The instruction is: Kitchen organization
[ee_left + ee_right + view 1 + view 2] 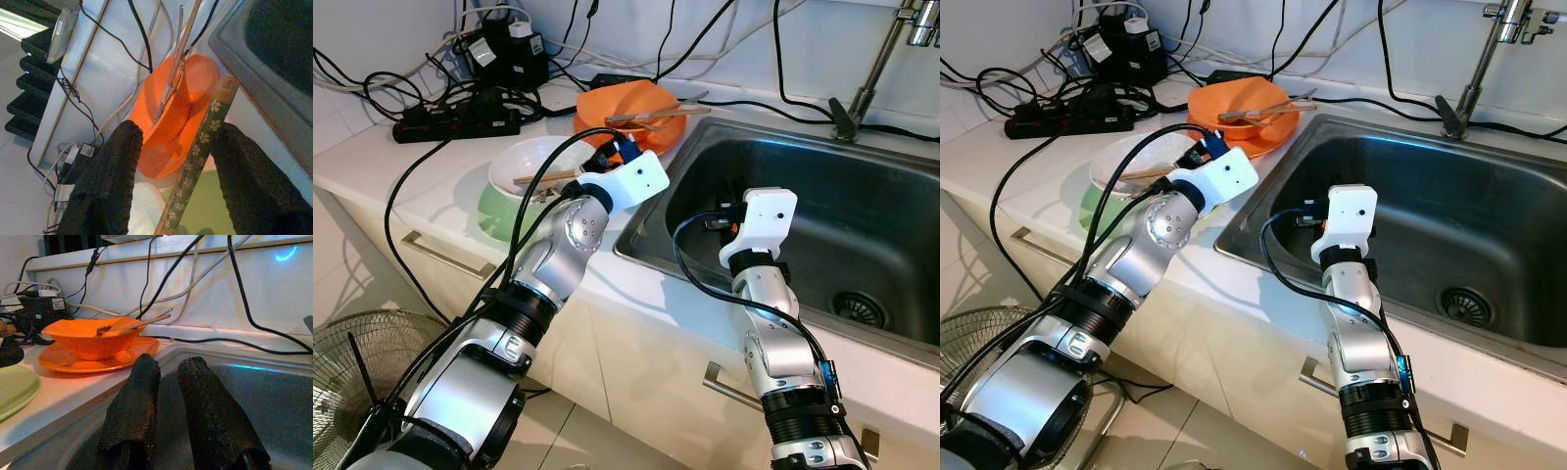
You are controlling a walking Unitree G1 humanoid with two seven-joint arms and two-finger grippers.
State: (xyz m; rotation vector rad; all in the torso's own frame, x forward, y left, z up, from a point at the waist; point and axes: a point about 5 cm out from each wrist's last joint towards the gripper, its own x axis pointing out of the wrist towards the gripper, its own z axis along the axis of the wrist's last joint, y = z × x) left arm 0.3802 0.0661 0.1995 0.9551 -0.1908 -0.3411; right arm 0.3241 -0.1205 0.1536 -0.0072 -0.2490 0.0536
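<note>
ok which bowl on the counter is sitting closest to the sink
The orange bowl on its orange plate, right beside the steel sink's rim. The white bowl on the green plate sits farther left.

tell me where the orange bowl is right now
The orange bowl sits on an orange plate on the counter, just left of the sink and beyond the white bowl, with utensils resting across it.

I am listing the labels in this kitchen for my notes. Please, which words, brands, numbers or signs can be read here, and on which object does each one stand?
No text can be read.
White labels on the black adapters: too small and blurred.
Chopstick between the left gripper fingers: a flower pattern, no words.
</note>
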